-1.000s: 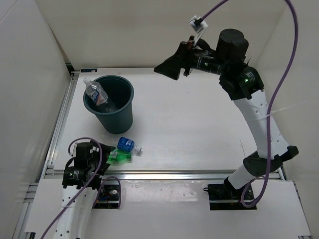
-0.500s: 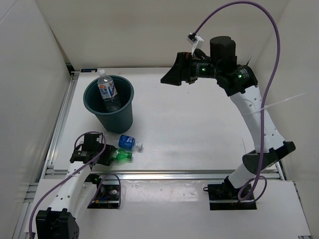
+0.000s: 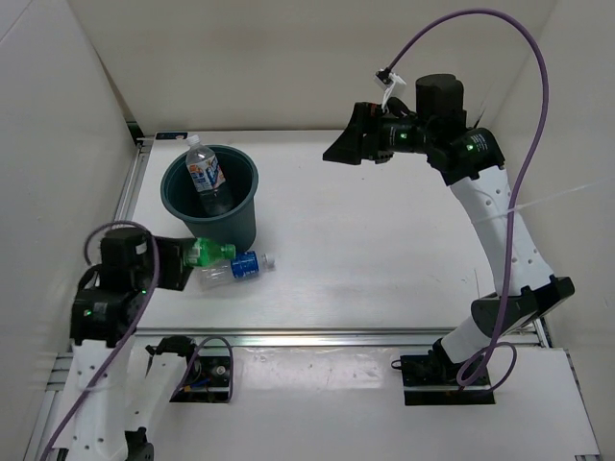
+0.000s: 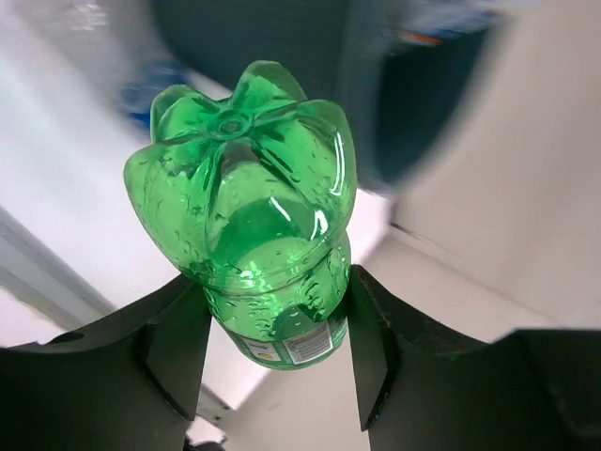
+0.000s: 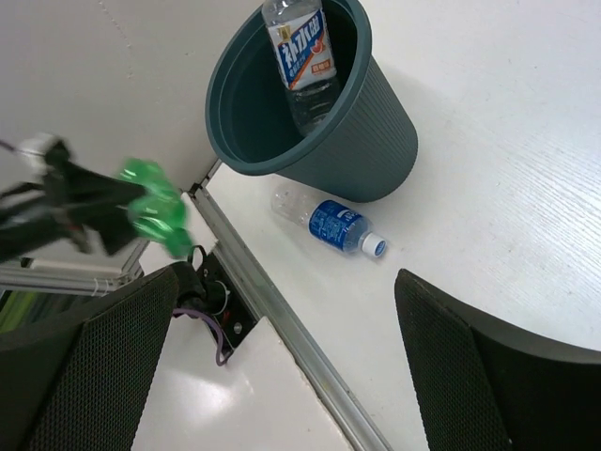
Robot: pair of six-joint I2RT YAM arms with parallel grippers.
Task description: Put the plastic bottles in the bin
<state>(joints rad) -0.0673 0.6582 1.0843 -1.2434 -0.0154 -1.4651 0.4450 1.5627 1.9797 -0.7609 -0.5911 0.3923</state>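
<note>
The dark teal bin (image 3: 252, 187) stands at the back left, and a clear bottle with a white, red and blue label (image 3: 204, 173) leans upright inside it. My left gripper (image 3: 183, 261) is shut on the green bottle (image 3: 211, 253) and holds it off the table just in front of the bin. In the left wrist view both fingers press the green bottle (image 4: 249, 197) near its label, base pointing toward the camera. A clear bottle with a blue label (image 3: 242, 265) lies on the table beside the bin. My right gripper (image 3: 348, 144) hangs open and empty high over the back of the table.
An aluminium rail (image 3: 336, 336) runs along the table's near edge, and white walls close in the left, back and right sides. In the right wrist view I see the bin (image 5: 376, 141), the blue-label bottle (image 5: 333, 225) and the lifted green bottle (image 5: 150, 211).
My left gripper closed on the green bottle and lifted it from the table toward the bin. The labelled bottle settled upright in the bin. The right arm drifted slightly right.
</note>
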